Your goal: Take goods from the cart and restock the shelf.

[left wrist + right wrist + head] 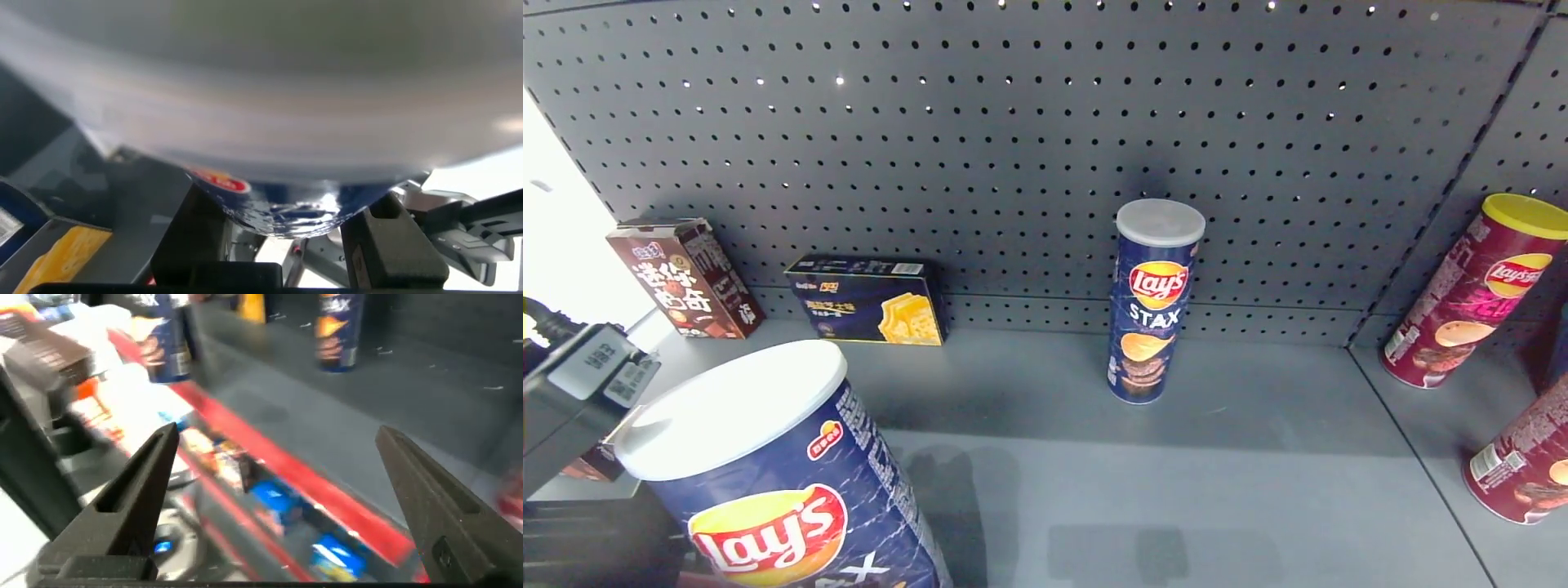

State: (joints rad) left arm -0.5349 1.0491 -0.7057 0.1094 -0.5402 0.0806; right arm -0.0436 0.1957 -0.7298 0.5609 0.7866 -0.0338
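Look, left gripper [288, 245] clamped on the tall blue cardboard crisp can with white plastic lid [768, 457], seven o'clock by the grey shelf [1217, 490]; right gripper [278, 474] gaping wide, empty.

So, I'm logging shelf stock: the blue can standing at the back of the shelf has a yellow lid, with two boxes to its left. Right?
Not quite: the head view shows the blue can has a pale grey lid, not yellow. The yellow lid is on the maroon can farther right. The brown box and the dark box do stand to its left.
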